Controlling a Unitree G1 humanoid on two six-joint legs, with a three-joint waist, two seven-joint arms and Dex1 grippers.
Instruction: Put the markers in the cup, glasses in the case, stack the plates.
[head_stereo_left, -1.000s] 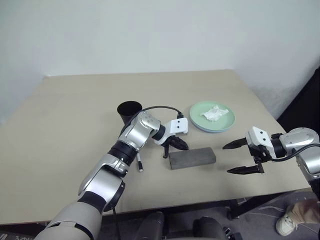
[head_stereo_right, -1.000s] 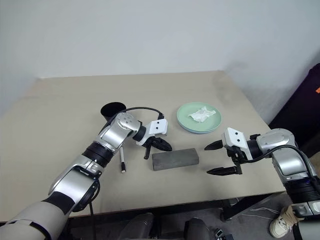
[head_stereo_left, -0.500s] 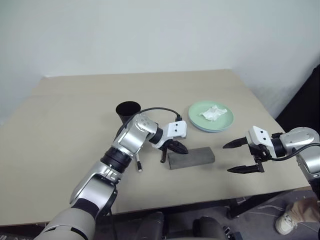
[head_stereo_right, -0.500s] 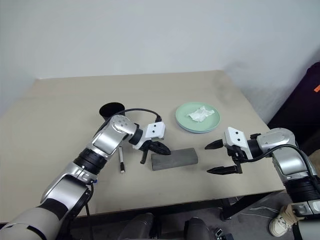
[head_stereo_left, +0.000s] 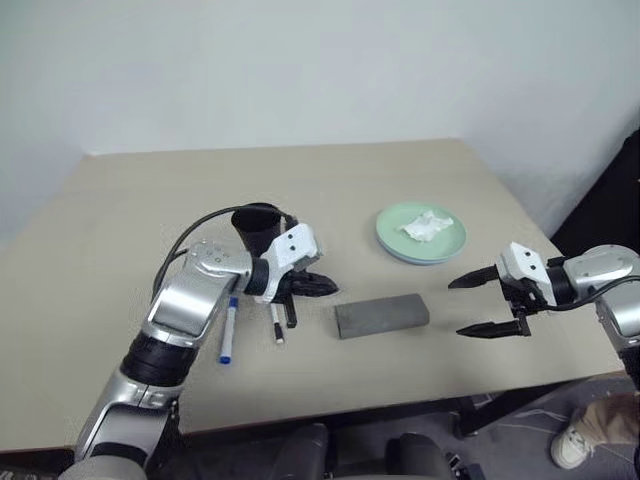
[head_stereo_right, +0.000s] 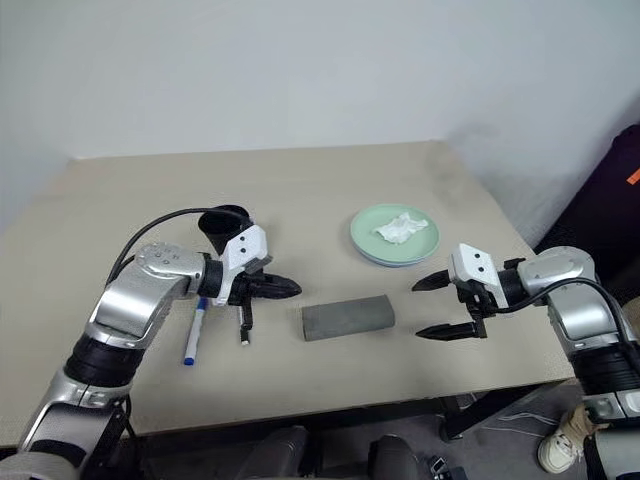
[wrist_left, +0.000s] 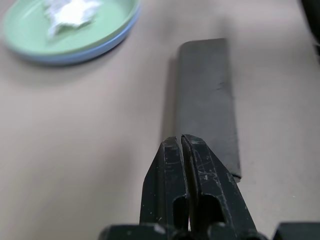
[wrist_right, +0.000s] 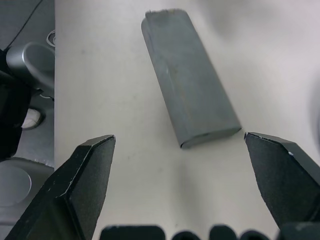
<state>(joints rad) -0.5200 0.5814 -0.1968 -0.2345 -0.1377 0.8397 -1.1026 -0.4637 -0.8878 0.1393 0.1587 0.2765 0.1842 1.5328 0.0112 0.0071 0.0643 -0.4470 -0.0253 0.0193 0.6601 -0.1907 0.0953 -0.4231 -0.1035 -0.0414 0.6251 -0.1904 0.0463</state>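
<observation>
Left pincer (head_stereo_left: 325, 287) withdrawn from case (head_stereo_left: 382, 315), shut empty

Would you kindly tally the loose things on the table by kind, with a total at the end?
Markers: 2 (blue-capped marker, black-capped marker)
Cup: 1 (black cup)
Plates: 2, stacked (green plate on blue plate)
Case: 1 (grey case, closed)
Tissue: 1 (white tissue)
Total: 7

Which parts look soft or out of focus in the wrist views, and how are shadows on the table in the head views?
Left wrist view: the stacked plates are blurred, the case sharper. Right wrist view: the case is crisp, the near fingers slightly soft. Left eye view: even, diffuse light; faint soft shadows under the left gripper and the cup.
</observation>
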